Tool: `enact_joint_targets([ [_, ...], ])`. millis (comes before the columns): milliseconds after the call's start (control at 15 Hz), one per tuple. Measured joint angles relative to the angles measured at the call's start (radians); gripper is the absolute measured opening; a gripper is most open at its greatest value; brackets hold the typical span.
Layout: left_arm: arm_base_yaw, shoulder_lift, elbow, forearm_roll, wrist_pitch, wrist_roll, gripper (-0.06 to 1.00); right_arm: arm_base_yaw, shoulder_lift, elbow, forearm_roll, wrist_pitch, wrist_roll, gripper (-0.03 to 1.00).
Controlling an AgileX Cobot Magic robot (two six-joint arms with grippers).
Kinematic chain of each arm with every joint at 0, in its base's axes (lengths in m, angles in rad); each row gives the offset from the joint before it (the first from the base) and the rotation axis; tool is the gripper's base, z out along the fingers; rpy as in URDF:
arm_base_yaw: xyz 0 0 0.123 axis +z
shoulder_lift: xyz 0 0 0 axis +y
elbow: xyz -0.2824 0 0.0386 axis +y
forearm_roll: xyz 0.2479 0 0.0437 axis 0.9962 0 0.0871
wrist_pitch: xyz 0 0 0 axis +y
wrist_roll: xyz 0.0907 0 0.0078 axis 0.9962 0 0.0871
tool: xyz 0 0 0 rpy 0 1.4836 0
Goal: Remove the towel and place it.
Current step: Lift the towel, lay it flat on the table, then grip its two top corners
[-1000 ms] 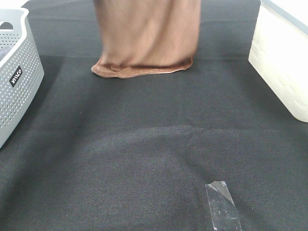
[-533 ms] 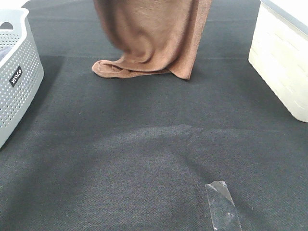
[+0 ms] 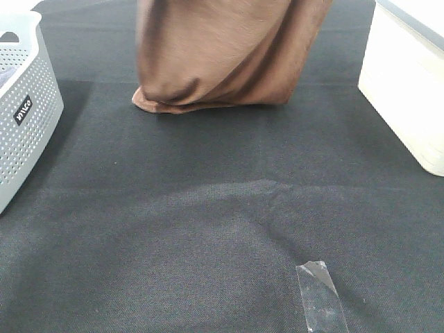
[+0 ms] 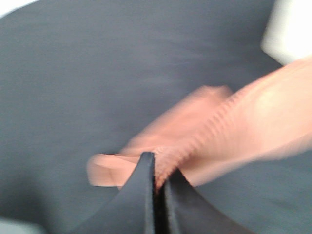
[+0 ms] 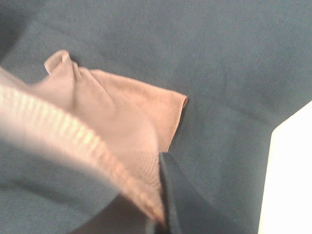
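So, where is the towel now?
In the high view the towel hangs at top centre, lower edge on the black mat, between the grey basket and the white box.

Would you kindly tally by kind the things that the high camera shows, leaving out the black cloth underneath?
brown towel: 1
grey basket: 1
cream box: 1
strip of clear tape: 1
Total: 4
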Motion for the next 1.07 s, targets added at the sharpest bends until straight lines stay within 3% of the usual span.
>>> enact_joint_targets([
  [400, -0.082, -0.363, 0.608, 0.032, -0.002, -0.073, 0.00, 0.001, -0.342, 0.456, 0.028, 0.002, -0.003, 0.00],
  [733, -0.134, -0.650, 1.041, -0.072, -0.035, -0.110, 0.00, 0.008, -0.672, 0.814, 0.091, 0.000, 0.072, 0.00],
  [1067, -0.135, -0.944, 1.365, -0.132, -0.071, -0.081, 0.00, 0.011, -0.900, 1.121, 0.254, -0.011, 0.178, 0.00],
])
